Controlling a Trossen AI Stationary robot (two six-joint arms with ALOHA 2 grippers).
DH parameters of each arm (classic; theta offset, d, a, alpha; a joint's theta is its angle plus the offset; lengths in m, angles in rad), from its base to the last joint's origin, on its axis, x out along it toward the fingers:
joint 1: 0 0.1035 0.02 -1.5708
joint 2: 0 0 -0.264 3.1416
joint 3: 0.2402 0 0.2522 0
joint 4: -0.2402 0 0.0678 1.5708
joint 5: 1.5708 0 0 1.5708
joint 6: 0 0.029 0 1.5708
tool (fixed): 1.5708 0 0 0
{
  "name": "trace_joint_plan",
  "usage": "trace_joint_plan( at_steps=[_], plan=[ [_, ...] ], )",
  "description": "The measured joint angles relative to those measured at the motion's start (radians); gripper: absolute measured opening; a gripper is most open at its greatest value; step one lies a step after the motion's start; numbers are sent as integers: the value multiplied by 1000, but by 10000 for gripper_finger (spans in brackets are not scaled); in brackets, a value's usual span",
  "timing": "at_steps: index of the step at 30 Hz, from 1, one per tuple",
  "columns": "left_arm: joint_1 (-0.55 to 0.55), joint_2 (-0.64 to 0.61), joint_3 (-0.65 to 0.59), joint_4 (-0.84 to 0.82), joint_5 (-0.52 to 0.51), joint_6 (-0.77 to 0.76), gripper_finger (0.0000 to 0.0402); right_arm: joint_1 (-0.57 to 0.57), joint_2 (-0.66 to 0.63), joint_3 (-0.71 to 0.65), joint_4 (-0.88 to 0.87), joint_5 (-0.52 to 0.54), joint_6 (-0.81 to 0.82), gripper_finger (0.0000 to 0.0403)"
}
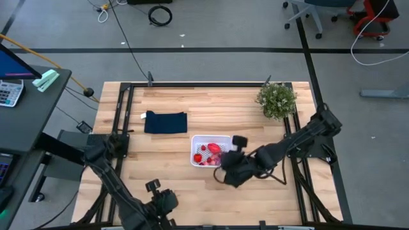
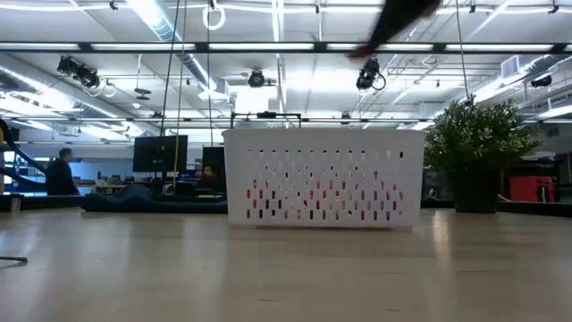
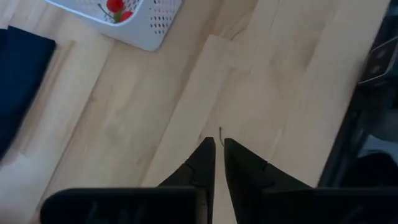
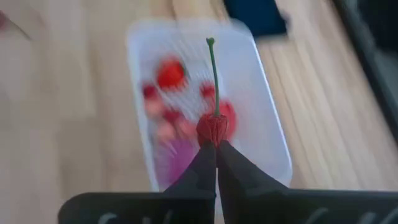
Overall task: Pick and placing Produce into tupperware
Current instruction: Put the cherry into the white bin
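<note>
The white tupperware (image 1: pixel 211 151) stands mid-table with several red produce bits and a purple piece inside; it also shows in the low view (image 2: pixel 323 177) and the right wrist view (image 4: pixel 261 106). My right gripper (image 4: pixel 216 144) hovers just above its near right side, shut on a small red cherry-like piece (image 4: pixel 213 129) with a long green stem (image 4: pixel 213 74). My left gripper (image 3: pixel 218 144) is shut and empty above a small stemmed piece on the wood near the table's near left edge (image 1: pixel 163 201). My right gripper pinches the lower end of the small red produce piece (image 4: pixel 213 138) between its two fingertips. The piece sticks out past the fingertips with its green stem pointing away from the gripper, lifted clear above the tupperware.
A dark navy folded cloth (image 1: pixel 165 122) lies to the far left of the tupperware. A green potted plant (image 1: pixel 277 99) stands at the far right. Black frame rails run along the table's edges. Bare wood lies near the front.
</note>
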Motion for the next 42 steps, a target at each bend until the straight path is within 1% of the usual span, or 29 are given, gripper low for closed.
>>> trace_joint_plan(
  at_steps=[2,5,8,12,16,20,26,30,34,38,42],
  plan=[
    [0,20,0,-6,0,0,37,-18,-21,-59,-25,-30,37,2],
    [7,46,0,-11,-7,-21,33,-46,-36,-151,12,-99,40,4],
    [21,61,0,-13,-11,-60,32,-77,-37,-232,110,-129,28,5],
    [37,69,0,-31,-11,-73,39,-122,-38,-298,257,-149,-41,9],
    [46,69,0,-71,-11,-46,54,-156,-38,-306,324,-215,-64,31],
    [47,69,0,-106,-11,-43,68,-167,-38,-303,327,-217,-57,67],
    [43,69,0,-108,-8,-44,82,-166,-26,-303,333,-219,-47,124],
    [43,68,0,-102,51,-61,95,-166,-25,-303,339,-204,-46,151],
    [41,68,0,-61,119,-63,119,-159,-28,-303,339,-203,-25,162],
    [32,68,0,12,126,-38,151,-153,-28,-303,339,-214,-11,163],
    [32,77,0,44,130,-67,182,-143,-28,-303,338,-214,-12,159]
  ],
)
